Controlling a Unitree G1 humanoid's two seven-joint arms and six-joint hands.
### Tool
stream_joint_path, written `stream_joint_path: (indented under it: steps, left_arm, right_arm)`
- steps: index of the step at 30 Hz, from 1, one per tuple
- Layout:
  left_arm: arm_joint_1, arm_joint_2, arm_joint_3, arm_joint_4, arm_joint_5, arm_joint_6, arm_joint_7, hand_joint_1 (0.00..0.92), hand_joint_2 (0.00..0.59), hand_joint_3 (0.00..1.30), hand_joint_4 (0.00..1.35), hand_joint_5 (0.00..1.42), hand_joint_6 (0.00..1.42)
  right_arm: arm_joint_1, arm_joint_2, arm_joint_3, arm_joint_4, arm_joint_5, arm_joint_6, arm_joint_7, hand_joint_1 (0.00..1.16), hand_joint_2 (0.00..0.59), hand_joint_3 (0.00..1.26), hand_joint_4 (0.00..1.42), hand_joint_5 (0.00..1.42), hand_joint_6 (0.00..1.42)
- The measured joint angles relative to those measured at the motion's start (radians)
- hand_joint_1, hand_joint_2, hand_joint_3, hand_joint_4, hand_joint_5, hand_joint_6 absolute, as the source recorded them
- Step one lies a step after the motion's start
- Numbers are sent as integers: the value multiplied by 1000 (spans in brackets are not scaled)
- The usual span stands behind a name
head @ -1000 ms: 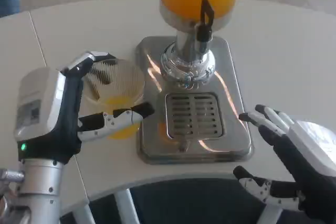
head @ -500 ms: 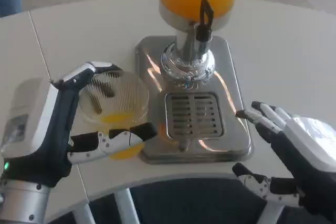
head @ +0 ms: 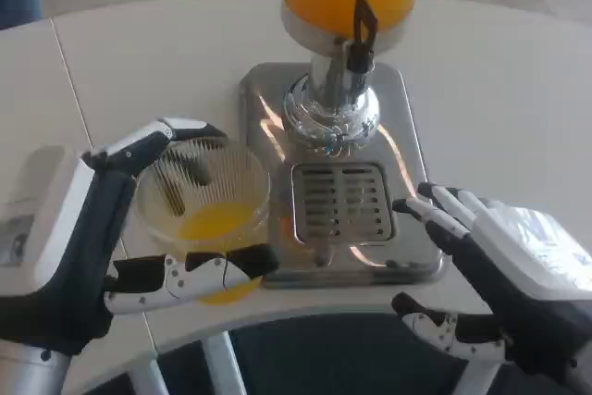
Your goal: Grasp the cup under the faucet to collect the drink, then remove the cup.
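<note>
Spill risk: cup held off to the side

The left hand grips the clear ribbed cup, a little juice in its bottom, left of the dispenser's drip tray, no longer under the faucet. A thin cup may buckle or tip if squeezed or jolted. The right hand waits open beside the tray.

No text, label, brand, number or sign can be read on anything in the head view. A small dark panel is seen on the white back of the left hand, but its markings are too blurred to be made out.
</note>
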Motion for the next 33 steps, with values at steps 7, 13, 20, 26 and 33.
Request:
stream_joint_path:
  steps: [7,13,20,26,33]
  left_arm:
    - [30,0,3,-21,-18,-54,-41,592,0,928,1107,1374,1424]
    - [37,-2,5,-23,-34,-69,-59,592,0,928,1107,1374,1424]
    - [42,-5,11,-38,-35,-73,-64,592,0,928,1107,1374,1424]
    - [60,-17,11,-56,-35,-74,-76,592,0,928,1107,1385,1424]
    - [69,-29,11,-71,-34,-74,-81,592,0,928,1107,1388,1424]
  right_arm:
    - [-6,-1,55,-6,-88,-10,-3,591,428,99,0,0,0]
    - [26,22,81,-21,-139,-11,-3,594,430,95,0,0,0]
    - [47,30,85,-38,-156,-11,-3,596,431,94,0,0,0]
    - [66,31,84,-43,-156,-13,-3,596,431,93,0,0,0]
    - [88,31,73,-52,-154,-21,-3,597,431,92,0,0,0]
